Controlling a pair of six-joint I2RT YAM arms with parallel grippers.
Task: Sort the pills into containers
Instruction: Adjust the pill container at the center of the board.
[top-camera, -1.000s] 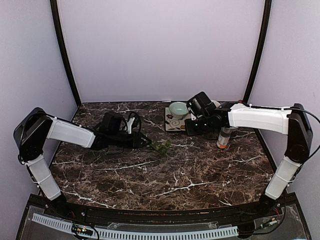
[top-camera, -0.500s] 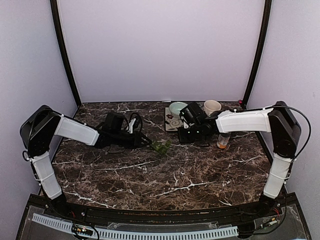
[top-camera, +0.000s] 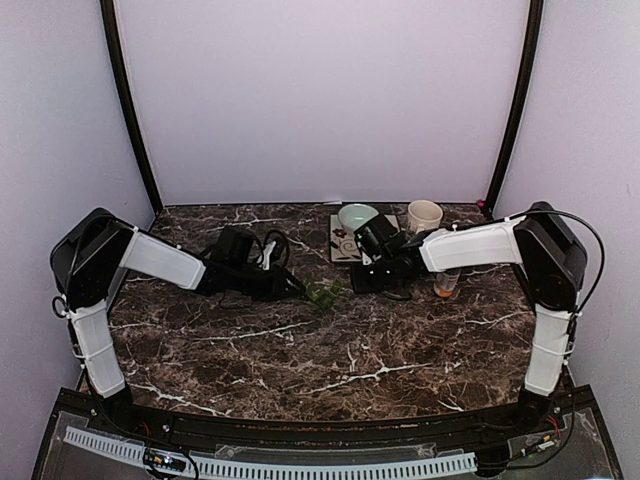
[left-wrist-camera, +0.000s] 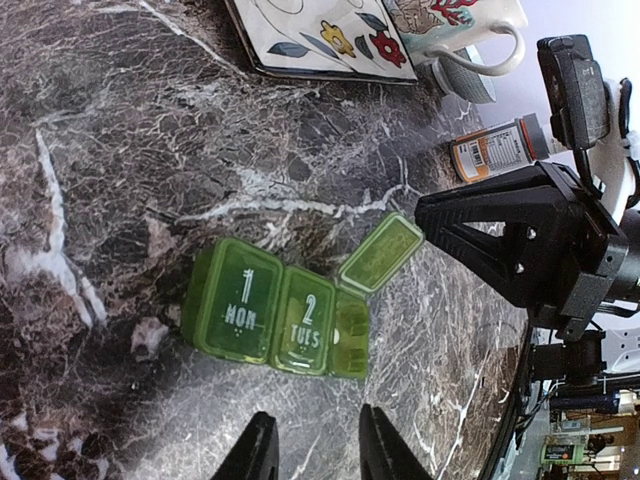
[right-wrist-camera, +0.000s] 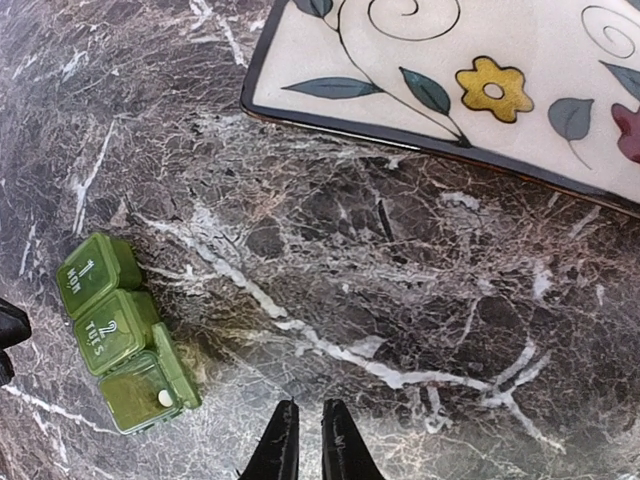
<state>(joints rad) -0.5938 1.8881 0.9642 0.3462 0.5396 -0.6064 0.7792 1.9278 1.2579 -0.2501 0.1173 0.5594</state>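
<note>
The green pill box, the containers (top-camera: 322, 295) (left-wrist-camera: 275, 315) (right-wrist-camera: 120, 340), lies mid-table with its MON and TUES lids down. Its third compartment is open, lid (left-wrist-camera: 380, 252) flipped back, and one pale pill (right-wrist-camera: 165, 398) (left-wrist-camera: 336, 336) lies inside. My left gripper (top-camera: 300, 288) (left-wrist-camera: 312, 455) hovers just short of the box, open, with nothing between its fingers. My right gripper (top-camera: 378, 282) (right-wrist-camera: 310, 450) hangs low over bare marble to the right of the box. Its jaws stand only a sliver apart and nothing shows between them.
A flowered plate (top-camera: 345, 245) (right-wrist-camera: 450, 70) lies behind the right gripper. A pale green bowl (top-camera: 357, 215), a mug (top-camera: 424, 215) and an amber bottle (top-camera: 445, 285) (left-wrist-camera: 495, 150) stand nearby. The right arm (left-wrist-camera: 520, 240) looms close beside the box.
The right arm has swung left and down from over the plate toward the table near the box. Both grippers' jaws have narrowed. The left arm has edged slightly toward the box.
</note>
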